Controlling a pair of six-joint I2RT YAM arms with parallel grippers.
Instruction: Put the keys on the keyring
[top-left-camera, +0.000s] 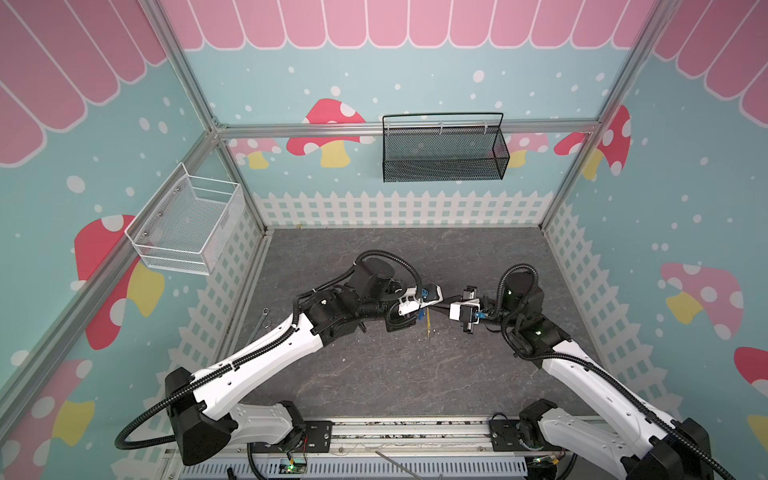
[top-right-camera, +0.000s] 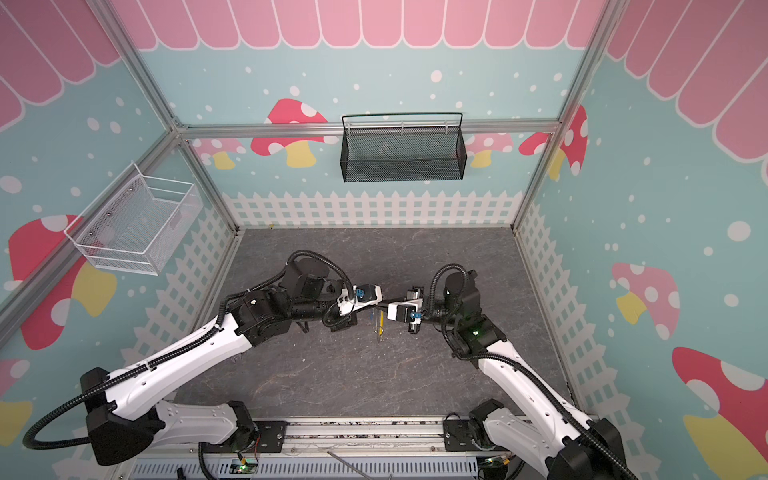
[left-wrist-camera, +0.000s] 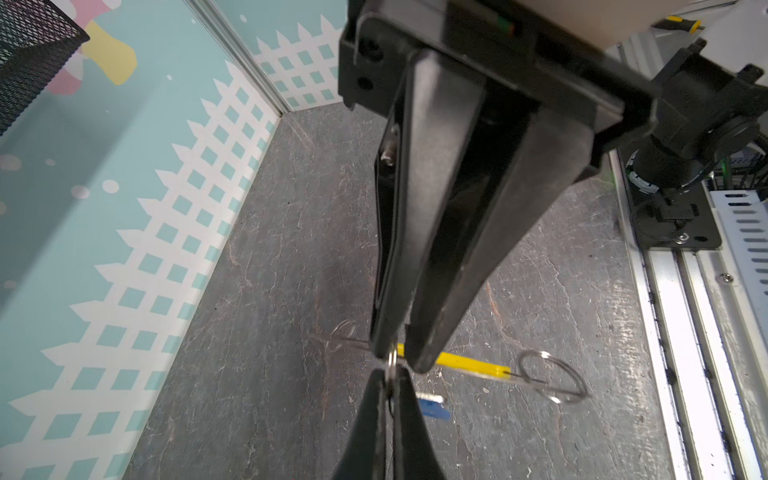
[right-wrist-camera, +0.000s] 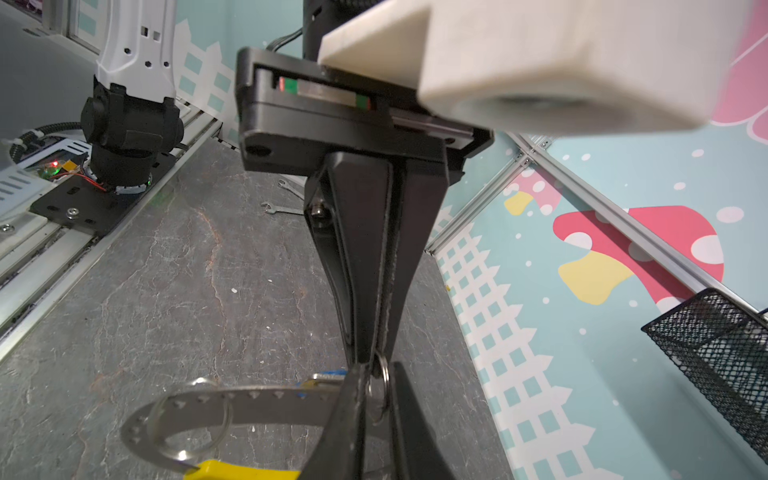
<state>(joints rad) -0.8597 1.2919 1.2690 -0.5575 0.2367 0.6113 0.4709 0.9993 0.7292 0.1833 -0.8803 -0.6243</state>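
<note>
Had the keyring (left-wrist-camera: 469, 365) pinched in mid-air by closed left fingers (left-wrist-camera: 365, 436), right fingers (left-wrist-camera: 432, 270) at a slit around it, grip not discernible. Saw the key (left-wrist-camera: 432, 406) just beside. Risked twisting the ring free through opposed pulls. Found the wrench (right-wrist-camera: 284, 210) well apart on the bench (top-left-camera: 374, 374), blocking nothing.

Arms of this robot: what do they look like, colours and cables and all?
Both the left arm and right arm have white shells, black joints and ribbed black cable hoses alongside. Each ends in slim, tapered black jaws with a white camera block.
</note>
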